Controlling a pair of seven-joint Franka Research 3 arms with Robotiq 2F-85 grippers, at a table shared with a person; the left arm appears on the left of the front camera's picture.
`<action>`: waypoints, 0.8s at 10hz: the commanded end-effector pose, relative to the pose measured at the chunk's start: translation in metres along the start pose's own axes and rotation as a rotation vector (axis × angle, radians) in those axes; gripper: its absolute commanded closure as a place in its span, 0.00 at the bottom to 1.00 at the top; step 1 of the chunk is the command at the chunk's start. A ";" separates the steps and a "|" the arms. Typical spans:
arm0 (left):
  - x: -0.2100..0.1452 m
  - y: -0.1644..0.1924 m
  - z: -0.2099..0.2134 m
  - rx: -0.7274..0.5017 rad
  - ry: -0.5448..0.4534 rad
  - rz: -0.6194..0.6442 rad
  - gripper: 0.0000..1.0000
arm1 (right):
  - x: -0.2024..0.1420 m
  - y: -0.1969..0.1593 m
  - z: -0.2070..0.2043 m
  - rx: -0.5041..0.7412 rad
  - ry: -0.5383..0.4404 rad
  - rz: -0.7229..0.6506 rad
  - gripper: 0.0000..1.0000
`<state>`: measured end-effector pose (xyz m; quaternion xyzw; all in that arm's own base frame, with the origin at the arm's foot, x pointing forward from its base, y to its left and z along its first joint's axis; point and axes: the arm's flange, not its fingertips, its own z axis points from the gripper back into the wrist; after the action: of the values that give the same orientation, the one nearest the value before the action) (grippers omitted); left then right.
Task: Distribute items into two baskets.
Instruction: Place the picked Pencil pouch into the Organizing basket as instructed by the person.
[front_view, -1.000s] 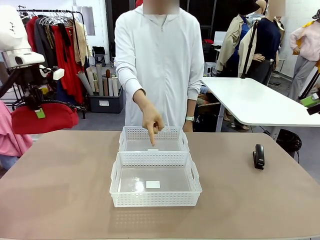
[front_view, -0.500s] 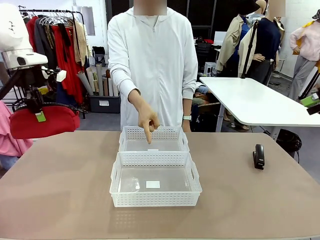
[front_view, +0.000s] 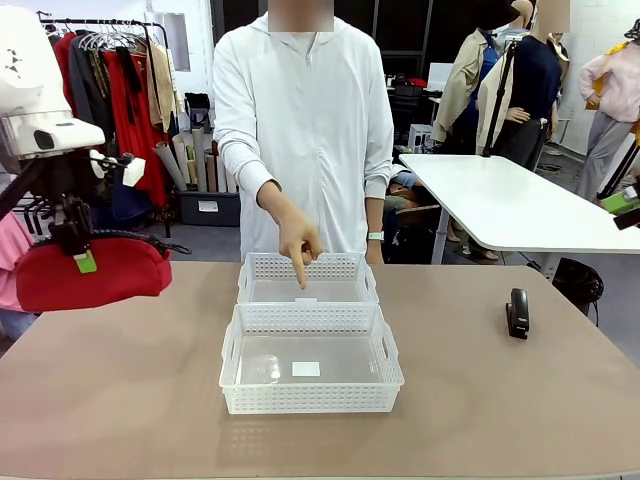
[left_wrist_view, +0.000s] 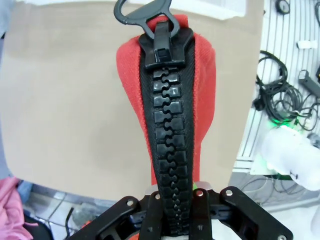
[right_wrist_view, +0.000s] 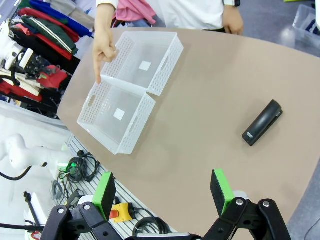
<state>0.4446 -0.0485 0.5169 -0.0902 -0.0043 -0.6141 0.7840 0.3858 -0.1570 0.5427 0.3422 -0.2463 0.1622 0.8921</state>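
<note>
Left jaws clenched on red pouch (front_view: 95, 272) (right jaws wide) over tan table (front_view: 130, 390), clothes rack (front_view: 120, 90) behind.

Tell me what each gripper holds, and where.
Left gripper: the red pouch, pinched on its black zipper, away from the ring pull. Right gripper: open, nothing held.
</note>
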 end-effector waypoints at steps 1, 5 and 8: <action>0.008 -0.019 -0.007 0.026 -0.034 -0.031 1.00 | 0.001 0.001 0.000 0.001 -0.010 0.009 0.00; 0.048 -0.053 -0.008 0.026 -0.073 0.035 1.00 | 0.001 0.001 0.000 0.001 -0.010 0.009 0.00; 0.087 -0.070 -0.014 0.040 -0.092 0.106 1.00 | 0.001 0.001 0.000 0.001 -0.010 0.009 0.00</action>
<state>0.4003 -0.1428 0.5272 -0.1047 -0.0346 -0.5817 0.8059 0.3858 -0.1571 0.5427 0.3422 -0.2463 0.1621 0.8922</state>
